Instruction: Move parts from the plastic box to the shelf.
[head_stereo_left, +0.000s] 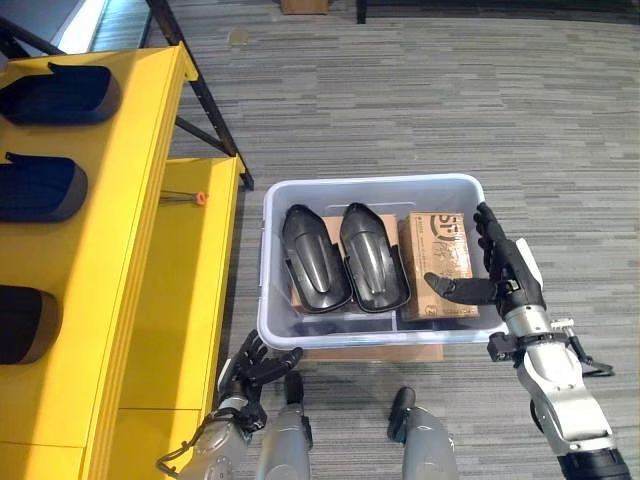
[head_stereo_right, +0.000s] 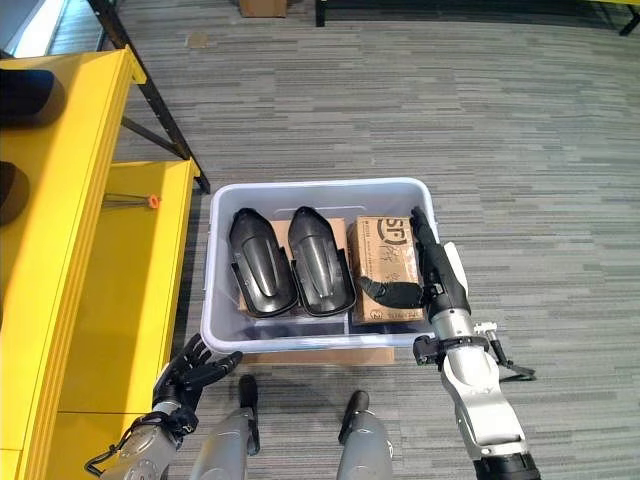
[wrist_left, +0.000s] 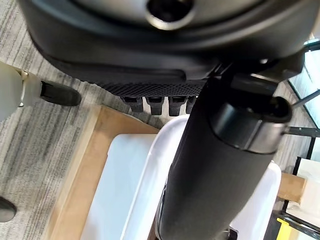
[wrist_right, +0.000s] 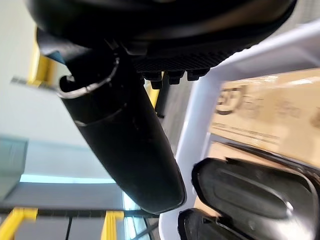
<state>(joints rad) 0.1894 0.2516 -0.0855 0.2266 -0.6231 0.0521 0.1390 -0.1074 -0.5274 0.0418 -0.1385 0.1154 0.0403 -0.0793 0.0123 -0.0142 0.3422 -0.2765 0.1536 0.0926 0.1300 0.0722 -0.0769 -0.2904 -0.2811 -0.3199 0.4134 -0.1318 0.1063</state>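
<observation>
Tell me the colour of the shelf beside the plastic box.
Bright yellow. The shelf shows best in the left eye view, left of the plastic box.

Grey carpet (head_stereo_left: 450, 110) with fine horizontal streaks covers the floor across most of the frame. At the top centre sits the lower edge of a brown cardboard box (head_stereo_left: 304, 5), and to its right a dark furniture base (head_stereo_left: 480, 8) runs along the top edge. Black metal struts (head_stereo_left: 205, 100) slant down from the upper left. Pale light falls in the upper left corner.
</observation>
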